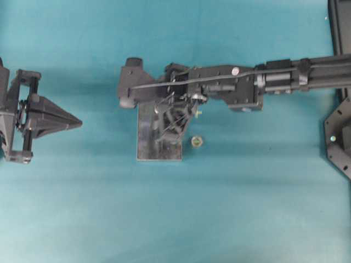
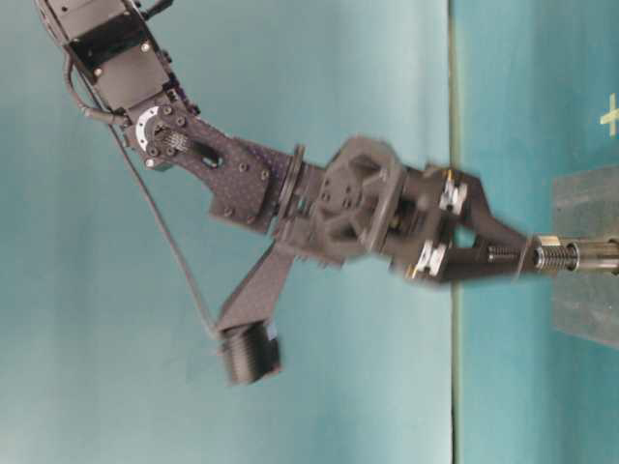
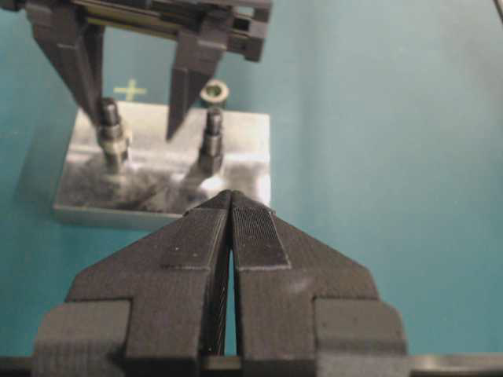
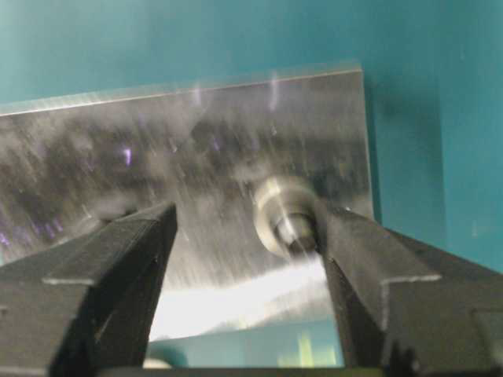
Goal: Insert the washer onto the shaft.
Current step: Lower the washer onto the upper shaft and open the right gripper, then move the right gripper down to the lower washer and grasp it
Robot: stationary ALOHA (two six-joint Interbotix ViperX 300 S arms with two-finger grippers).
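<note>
A metal plate (image 1: 147, 143) carries two upright threaded shafts. In the left wrist view they stand at the left (image 3: 109, 118) and the right (image 3: 212, 129). A silvery washer (image 4: 271, 208) sits around the left shaft, low on it (image 3: 113, 146); it also shows in the table-level view (image 2: 545, 256). My right gripper (image 4: 244, 228) is open and empty over the plate, straddling that shaft, with one finger (image 4: 354, 251) right against the shaft's tip. It also shows in the overhead view (image 1: 174, 118). My left gripper (image 3: 230, 196) is shut and empty, well left of the plate (image 1: 77, 123).
A small ring-shaped nut (image 1: 197, 142) lies on the teal table just right of the plate; it shows beyond the plate in the left wrist view (image 3: 214, 93). A yellow cross mark (image 3: 130, 90) is on the table. Black hardware (image 1: 337, 137) stands at the right edge.
</note>
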